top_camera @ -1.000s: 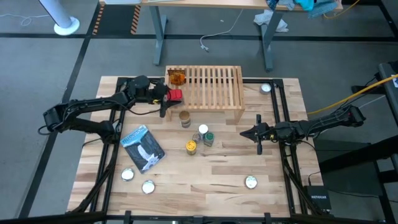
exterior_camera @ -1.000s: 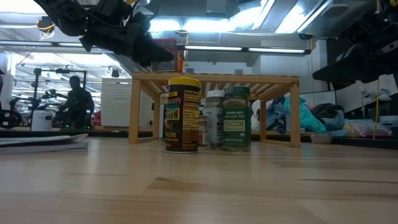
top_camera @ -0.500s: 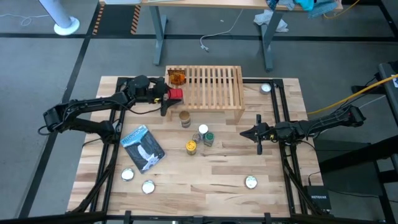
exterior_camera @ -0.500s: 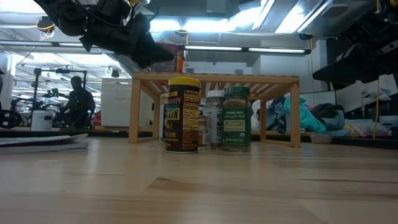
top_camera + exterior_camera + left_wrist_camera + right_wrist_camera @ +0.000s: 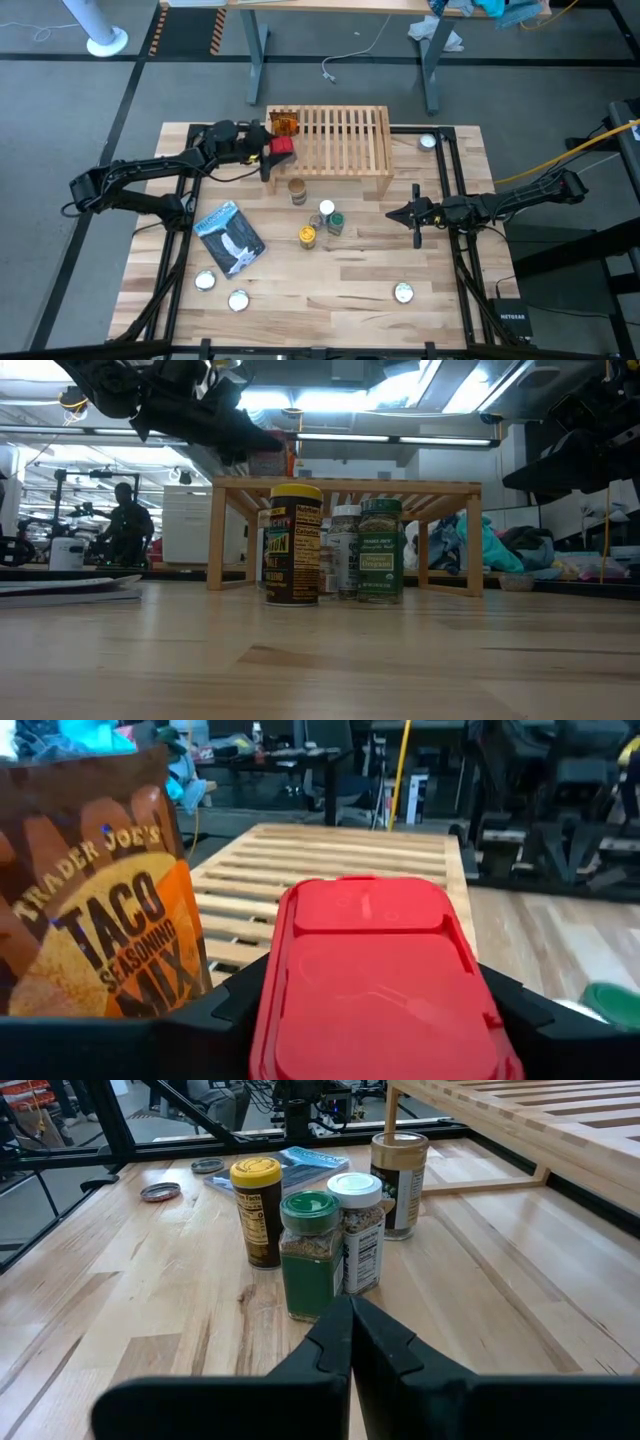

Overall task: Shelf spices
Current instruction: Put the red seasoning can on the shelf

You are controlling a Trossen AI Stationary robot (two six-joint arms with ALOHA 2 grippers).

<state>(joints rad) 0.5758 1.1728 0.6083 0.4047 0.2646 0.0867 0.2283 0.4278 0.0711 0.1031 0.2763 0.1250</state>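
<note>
1. The red tin [image 5: 380, 980] sits between the dark fingers of the left gripper [image 5: 268, 152], lid toward the wrist camera; the jaws stand on either side of it and hold it at the left edge of the shelf [image 5: 345, 140].
2. In the high view the red tin shows at the shelf's left side, just in front of the orange taco seasoning packet [image 5: 286, 126], which stands on the rack's far left corner.
3. The left wrist view shows the packet just beside the tin, with the light slats of the shelf running away behind both.
4. The shelf is a small light-wood rack at the far middle of the table [image 5: 330, 280]; in the low view it rises on legs behind the jars.
5. Five jars stand on the tabletop in front of the shelf: a tan-lidded jar [image 5: 297, 190] nearest the rack, then a white-lidded jar [image 5: 327, 209], a green-lidded jar [image 5: 336, 223] and a yellow-lidded jar [image 5: 307, 235] close together, with a small clear one among them.
6. The right gripper [image 5: 417, 226] waits over the table's right part, well apart from the jars, its fingers pressed together on nothing.
7. A blue-and-white pouch [image 5: 231, 238] lies flat at front left, with silver discs [image 5: 205, 281] near it.
</note>
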